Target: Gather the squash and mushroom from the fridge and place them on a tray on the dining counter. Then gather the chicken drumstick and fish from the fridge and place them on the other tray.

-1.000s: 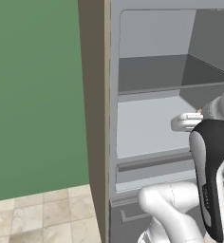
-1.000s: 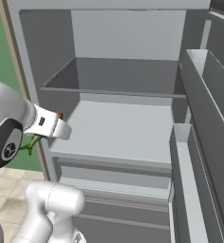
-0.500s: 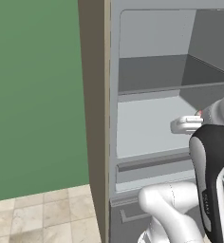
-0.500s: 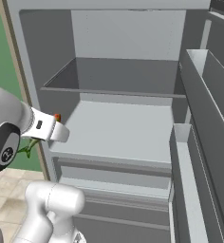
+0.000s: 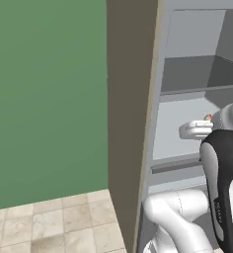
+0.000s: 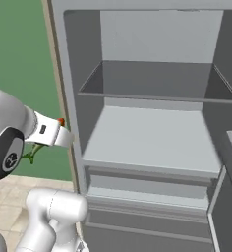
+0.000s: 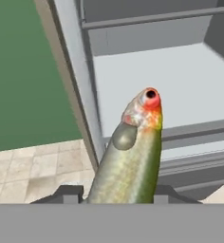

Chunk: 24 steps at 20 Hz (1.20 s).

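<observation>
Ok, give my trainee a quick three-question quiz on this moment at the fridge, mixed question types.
1. True or false: the gripper is shut on the fish.
2. The fridge door stands: A) open B) closed
3. Fill in: in the hand view, the wall beside the fridge is ____.

Key: 1 true; 2 A; 3 green
</observation>
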{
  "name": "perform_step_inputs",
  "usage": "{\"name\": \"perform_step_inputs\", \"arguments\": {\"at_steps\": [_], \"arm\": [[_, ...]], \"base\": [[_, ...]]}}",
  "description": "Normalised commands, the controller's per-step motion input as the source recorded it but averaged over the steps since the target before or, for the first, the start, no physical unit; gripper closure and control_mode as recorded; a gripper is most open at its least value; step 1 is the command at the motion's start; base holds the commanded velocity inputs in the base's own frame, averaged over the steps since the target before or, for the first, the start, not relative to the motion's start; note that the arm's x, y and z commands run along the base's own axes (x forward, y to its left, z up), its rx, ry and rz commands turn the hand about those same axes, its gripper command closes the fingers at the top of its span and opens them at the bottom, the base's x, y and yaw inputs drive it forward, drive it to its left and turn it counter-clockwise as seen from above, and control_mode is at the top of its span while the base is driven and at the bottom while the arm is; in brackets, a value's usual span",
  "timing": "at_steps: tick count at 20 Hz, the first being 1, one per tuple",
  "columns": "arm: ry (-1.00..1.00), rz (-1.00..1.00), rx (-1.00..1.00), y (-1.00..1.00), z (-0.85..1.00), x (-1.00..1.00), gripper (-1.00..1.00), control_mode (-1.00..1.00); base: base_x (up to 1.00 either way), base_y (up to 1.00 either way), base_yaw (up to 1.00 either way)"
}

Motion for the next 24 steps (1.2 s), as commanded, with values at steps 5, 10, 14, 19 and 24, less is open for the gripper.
{"name": "perform_step_inputs", "arguments": {"at_steps": [5, 10, 14, 19, 24], "arm": [[0.0, 0.0, 0.0, 0.0, 0.0, 0.0, 1.0, 1.0], [0.0, 0.0, 0.0, 0.0, 0.0, 0.0, 1.0, 1.0], [0.0, 0.0, 0.0, 0.0, 0.0, 0.0, 1.0, 1.0], [0.0, 0.0, 0.0, 0.0, 0.0, 0.0, 1.0, 1.0], [0.0, 0.0, 0.0, 0.0, 0.0, 0.0, 1.0, 1.0]], "base": [[-0.12, 0.92, -0.07], [-0.24, 0.91, -0.16], [-0.29, 0.91, -0.25], [-0.5, 0.75, -0.34], [-0.63, 0.57, -0.45]]}}
